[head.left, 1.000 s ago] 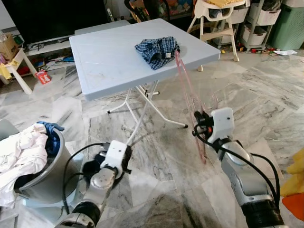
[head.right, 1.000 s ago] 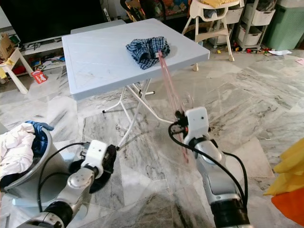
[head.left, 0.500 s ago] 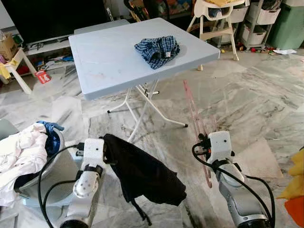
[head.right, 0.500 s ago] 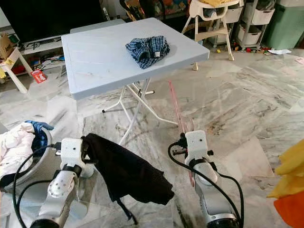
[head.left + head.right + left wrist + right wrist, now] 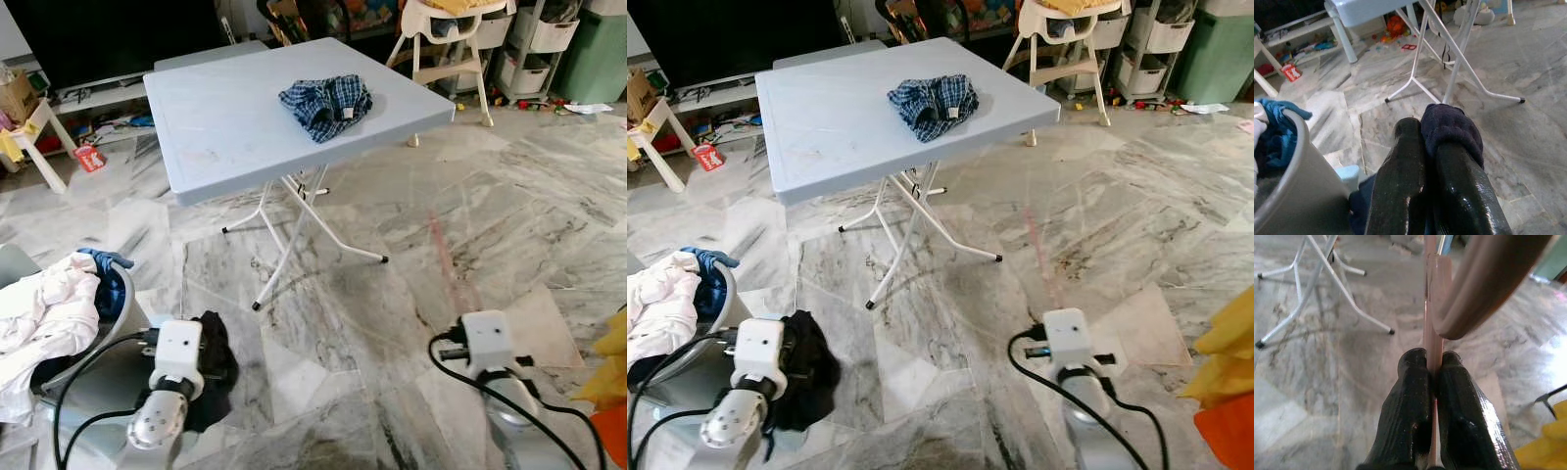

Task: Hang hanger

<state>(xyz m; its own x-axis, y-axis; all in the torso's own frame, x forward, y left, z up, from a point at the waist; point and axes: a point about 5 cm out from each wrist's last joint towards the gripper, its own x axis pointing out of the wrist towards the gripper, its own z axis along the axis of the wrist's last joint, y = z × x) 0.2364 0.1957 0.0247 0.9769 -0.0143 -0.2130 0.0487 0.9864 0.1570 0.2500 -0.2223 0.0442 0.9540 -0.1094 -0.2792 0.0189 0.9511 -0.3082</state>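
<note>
My right gripper (image 5: 1431,367) is clenched on the pink hanger (image 5: 1431,303), low at the near right above the marble floor (image 5: 392,294). My left gripper (image 5: 1430,147) pinches a dark garment (image 5: 211,367) at the near left, beside the grey laundry basket (image 5: 108,333) of clothes. Farther off, a checked cloth (image 5: 325,103) lies on the pale blue folding table (image 5: 235,117).

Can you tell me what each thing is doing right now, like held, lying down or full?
Pink hanger: clamped in the right gripper.
Black garment: pinched by the left gripper, low beside the basket.
Checked cloth: lying crumpled on the table.
Laundry basket: holding clothes.
</note>
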